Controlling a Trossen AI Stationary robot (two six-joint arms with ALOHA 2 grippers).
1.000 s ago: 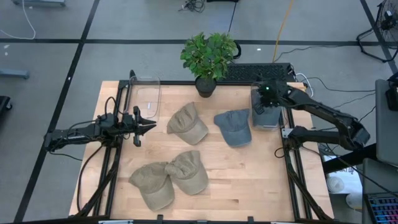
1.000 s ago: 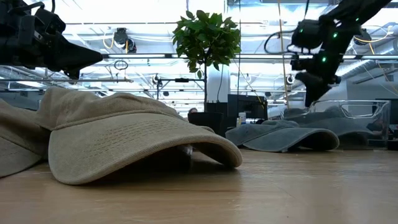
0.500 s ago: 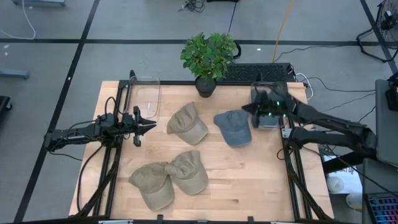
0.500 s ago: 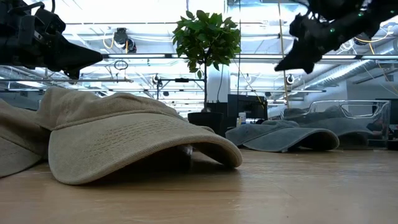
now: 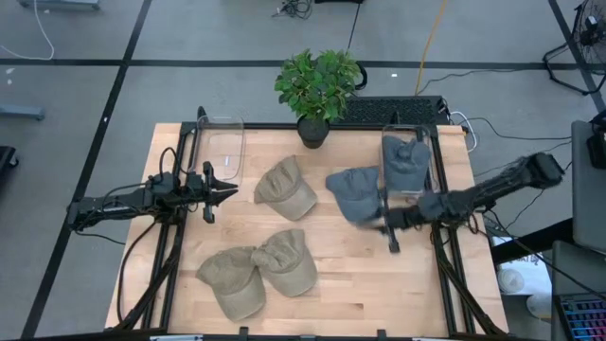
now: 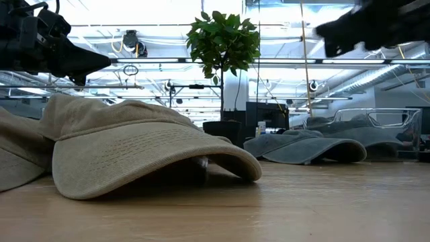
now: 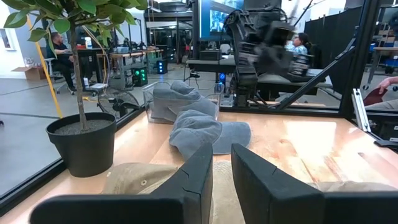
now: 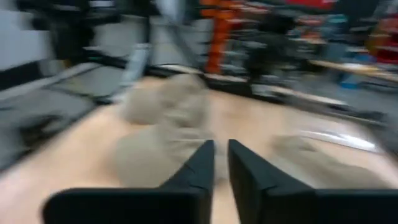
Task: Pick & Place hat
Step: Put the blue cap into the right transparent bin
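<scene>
Jaws: right gripper (image 5: 390, 230) nearly closed, nothing held, beside blue hat (image 5: 355, 193); left gripper (image 5: 220, 190) slightly open, empty, at table's (image 5: 369, 284) left. Second blue hat (image 5: 406, 163) seen in clear bin (image 5: 406, 139) at back.

the left gripper (image 7: 221, 167) reaches out level over the wooden table (image 7: 311, 149), its two dark fingers (image 7: 198, 171) set a narrow gap apart with nothing between them. just beyond the fingertips lies a tan hat (image 7: 140, 178). farther across the table a grey hat (image 7: 205, 130) rests on the wood, and behind it another grey hat (image 7: 177, 101) sits in a clear bin (image 7: 150, 106). a potted plant (image 7: 78, 68) stands at the table's edge. the other arm (image 7: 261, 53) shows blurred at the far side.
</scene>
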